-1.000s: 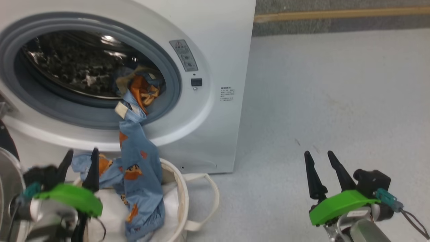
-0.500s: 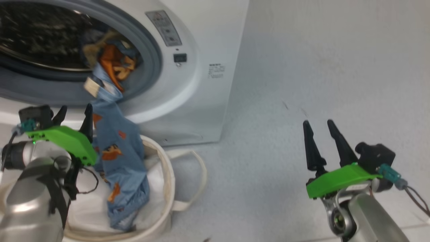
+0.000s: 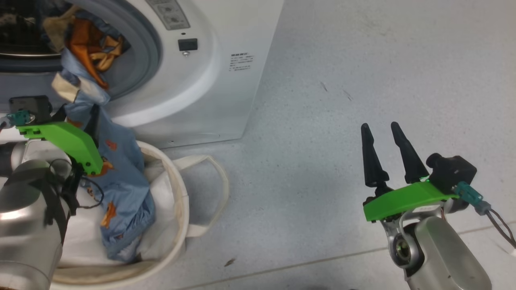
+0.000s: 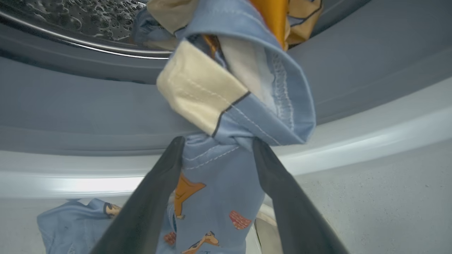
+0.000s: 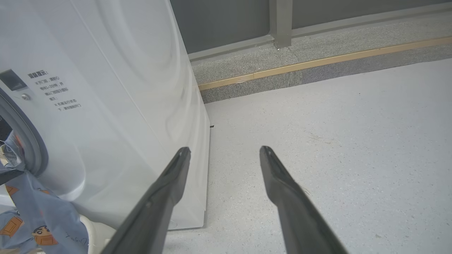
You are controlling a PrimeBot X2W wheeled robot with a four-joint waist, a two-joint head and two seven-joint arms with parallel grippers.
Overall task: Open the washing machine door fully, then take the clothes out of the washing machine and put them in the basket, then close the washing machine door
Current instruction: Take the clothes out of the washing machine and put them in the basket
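Right gripper (image 3: 379,127) is hovering over the floor (image 3: 363,60), its fingers spread with nothing between them. The basket (image 3: 183,189) is standing just in front of the washing machine (image 3: 225,100). The clothes (image 3: 121,177) are trailing from the drum opening down into the basket. Left gripper (image 4: 216,141), fingers spread, is straddling the blue garment just below the grey ring (image 4: 353,70), both fingers touching cloth.

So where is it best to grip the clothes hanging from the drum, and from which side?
Grip the clothes at the narrow bunched neck under the cream cuff, coming from the front. There the fabric is gathered thin enough to fit between the left gripper's open jaws.
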